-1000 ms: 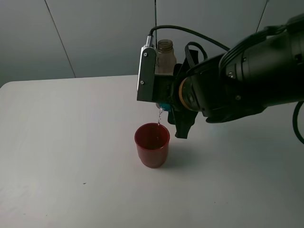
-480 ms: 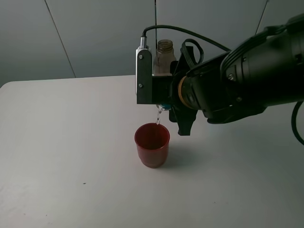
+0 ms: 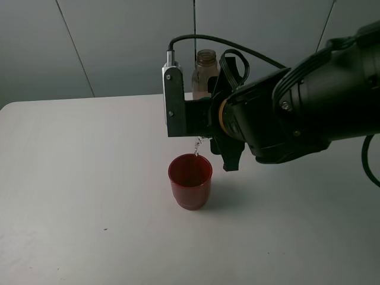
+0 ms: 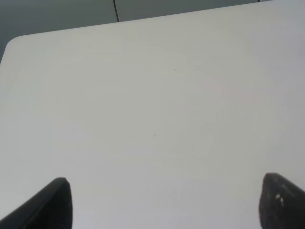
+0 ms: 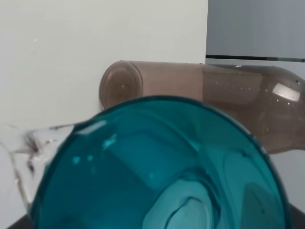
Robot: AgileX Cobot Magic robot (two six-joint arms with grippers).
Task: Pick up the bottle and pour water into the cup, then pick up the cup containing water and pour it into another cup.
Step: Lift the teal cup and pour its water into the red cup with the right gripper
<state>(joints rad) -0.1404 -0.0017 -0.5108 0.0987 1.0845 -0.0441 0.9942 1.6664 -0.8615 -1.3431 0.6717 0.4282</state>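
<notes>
Right gripper (image 3: pixel 205 127) clamps the tipped teal cup (image 5: pixel 162 171) — above the red cup (image 3: pixel 190 181).

arm (image 3: pixel 309 101): bulky black | orange ring (image 3: pixel 222 116) | black cable (image 3: pixel 237 43) | silver bracket (image 3: pixel 174 101)

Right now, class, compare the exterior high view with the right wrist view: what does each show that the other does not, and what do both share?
Only the exterior high view shows the red cup standing on the white table, with a thin stream of water falling into it from under the right arm.

Only the right wrist view shows the teal cup close up, tipped, with water spilling over its rim.

Both show the brownish bottle behind the pour.
</notes>
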